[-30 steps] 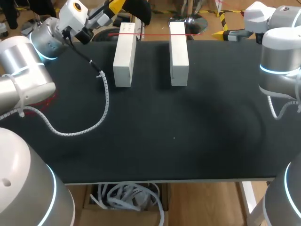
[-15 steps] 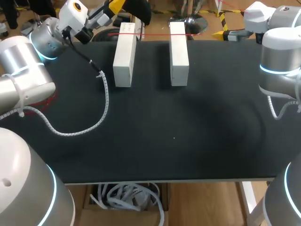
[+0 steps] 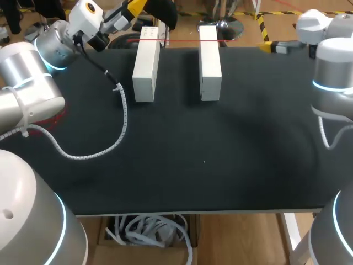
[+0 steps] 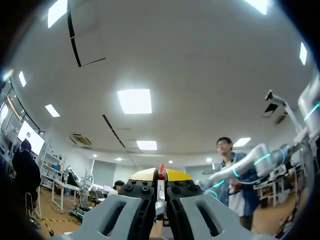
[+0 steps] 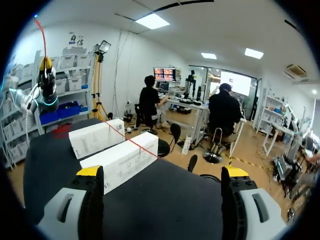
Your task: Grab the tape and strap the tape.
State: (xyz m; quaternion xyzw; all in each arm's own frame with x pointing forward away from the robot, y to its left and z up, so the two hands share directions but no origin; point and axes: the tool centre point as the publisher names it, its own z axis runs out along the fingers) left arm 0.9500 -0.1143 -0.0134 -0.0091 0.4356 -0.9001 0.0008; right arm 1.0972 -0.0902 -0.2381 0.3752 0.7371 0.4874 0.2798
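The left tool (image 4: 161, 176) is clenched on the thin red tape (image 3: 182, 40), just past the far edge of the black bench (image 3: 220, 154). From there the tape stretches upward. Another red strip crosses the far ends of the left long white box (image 3: 144, 66) and the right long white box (image 3: 210, 63), which lie apart and parallel, running front to back. The right tool (image 5: 161, 175) hangs released, fingers wide, near the far right edge. A white spiral-wrapped cable (image 3: 118, 132) curls over the bench's left part.

A thin red tape (image 3: 182, 40), pulled taut, runs across the far ends of two white blocks (image 3: 146, 63) at the table's (image 3: 220, 143) back edge. Another tape sits pinched in the left claw (image 4: 161, 176).
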